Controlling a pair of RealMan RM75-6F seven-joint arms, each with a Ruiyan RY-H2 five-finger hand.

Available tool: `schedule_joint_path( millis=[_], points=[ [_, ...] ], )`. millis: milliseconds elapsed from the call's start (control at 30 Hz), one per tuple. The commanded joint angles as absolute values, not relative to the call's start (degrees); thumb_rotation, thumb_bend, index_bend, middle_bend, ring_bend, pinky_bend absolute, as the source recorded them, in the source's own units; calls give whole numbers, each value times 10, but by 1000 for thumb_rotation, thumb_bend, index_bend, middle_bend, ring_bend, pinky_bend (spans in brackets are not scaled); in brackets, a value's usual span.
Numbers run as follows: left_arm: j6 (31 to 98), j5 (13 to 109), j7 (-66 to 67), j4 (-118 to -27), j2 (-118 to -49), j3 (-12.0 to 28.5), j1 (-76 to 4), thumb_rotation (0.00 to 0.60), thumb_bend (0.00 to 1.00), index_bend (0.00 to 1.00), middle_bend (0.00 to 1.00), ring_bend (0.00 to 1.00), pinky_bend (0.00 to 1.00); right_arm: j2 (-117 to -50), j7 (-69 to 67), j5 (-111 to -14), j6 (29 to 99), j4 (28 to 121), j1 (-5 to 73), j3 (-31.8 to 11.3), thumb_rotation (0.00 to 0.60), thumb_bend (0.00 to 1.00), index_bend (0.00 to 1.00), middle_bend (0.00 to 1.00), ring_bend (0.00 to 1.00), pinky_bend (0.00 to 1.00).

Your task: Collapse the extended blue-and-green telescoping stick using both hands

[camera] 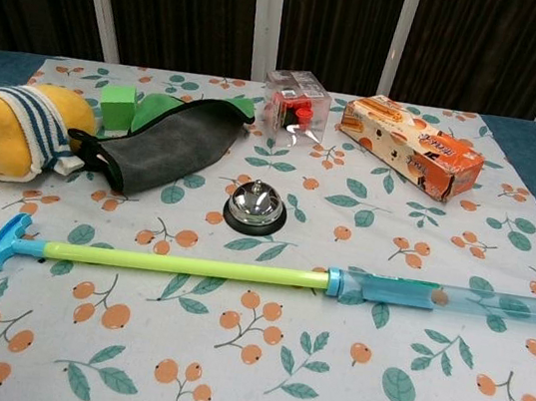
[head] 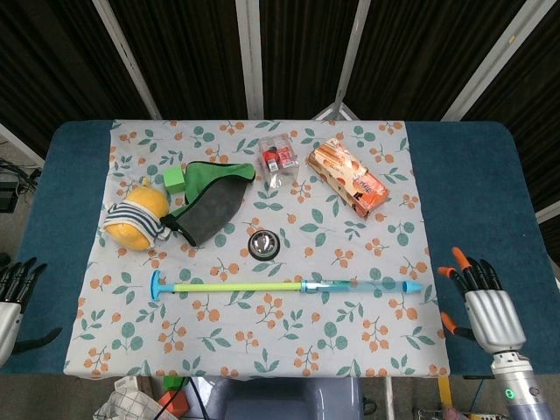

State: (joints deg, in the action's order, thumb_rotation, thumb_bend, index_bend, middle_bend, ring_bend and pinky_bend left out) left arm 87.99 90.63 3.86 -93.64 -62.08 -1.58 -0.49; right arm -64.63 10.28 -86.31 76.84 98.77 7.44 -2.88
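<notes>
Head view shows the telescoping stick lying fully extended across the floral cloth on the table, its T-handle toward the left and its clear blue tube toward the right. A small bell sits just behind it. Both robot hands hold nothing, fingers spread: the left robot hand at the table's left edge, the right robot hand near the stick's tube end, apart from it.

The stick lies flat and fully extended across the near part of the table, untouched. Its thin yellow-green rod ends in a blue T-shaped handle on the left. On the right, the rod enters a clear blue tube.
</notes>
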Motion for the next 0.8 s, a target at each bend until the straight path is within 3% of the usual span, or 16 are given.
schedule_joint_path(
  millis=[33, 433, 800],
  points=[
    [879, 906, 39, -937, -621, -16, -5, 600, 50, 0, 0, 0, 0, -681, 152, -815, 726, 1006, 107, -50, 600, 320, 242, 21, 0, 0],
    [877, 905, 40, -937, -621, -16, -7, 600, 50, 0, 0, 0, 0, -784, 274, -720, 672, 962, 155, -64, 600, 320, 277, 38, 0, 0],
    [873, 903, 53, -939, -624, -15, -8, 600, 50, 0, 0, 0, 0, -823, 297, -676, 653, 897, 178, -67, 600, 319, 278, 39, 0, 0]
  ],
)
